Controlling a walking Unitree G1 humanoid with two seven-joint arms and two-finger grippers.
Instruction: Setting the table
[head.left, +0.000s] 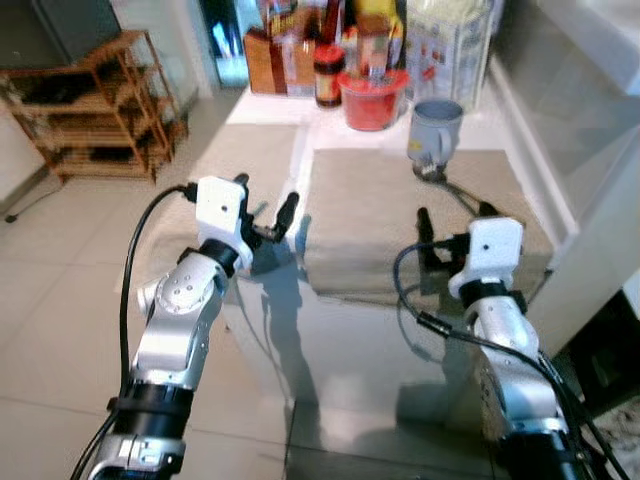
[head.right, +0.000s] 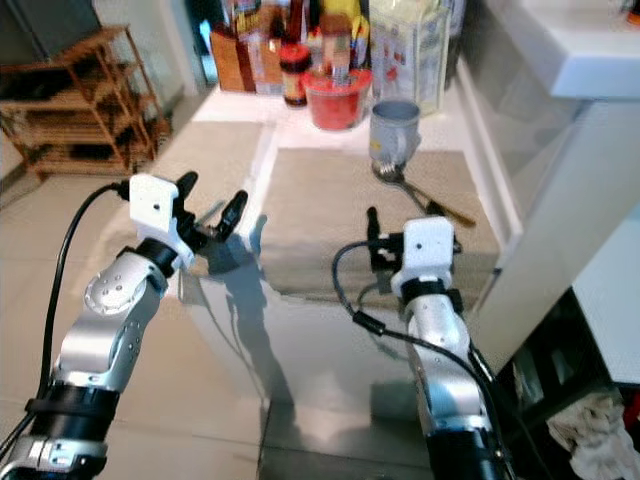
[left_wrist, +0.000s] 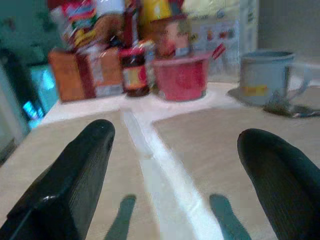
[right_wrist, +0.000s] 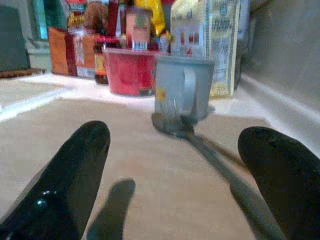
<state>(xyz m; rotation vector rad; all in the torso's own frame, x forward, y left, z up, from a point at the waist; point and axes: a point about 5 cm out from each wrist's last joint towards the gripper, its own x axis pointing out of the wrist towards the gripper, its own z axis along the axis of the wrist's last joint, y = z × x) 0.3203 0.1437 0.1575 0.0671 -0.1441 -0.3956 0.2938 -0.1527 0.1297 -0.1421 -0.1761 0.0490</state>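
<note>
Lower frame: left claw (head.left: 268, 213) and right claw (right_wrist: 175, 165) both spread apart, empty, over desk (head.left: 360, 340). Centre: two beige placemats (head.left: 400, 210), soft, flat. Upper centre, on right mat: fork and spoon (right_wrist: 172, 122) lying together below grey mug (head.left: 436, 128); likely stiff, light, slippery, best taken mid-handle. Upper frame: red bowl (head.left: 372, 100), contents unclear; jar (head.left: 328, 75), boxes, packets.
</note>
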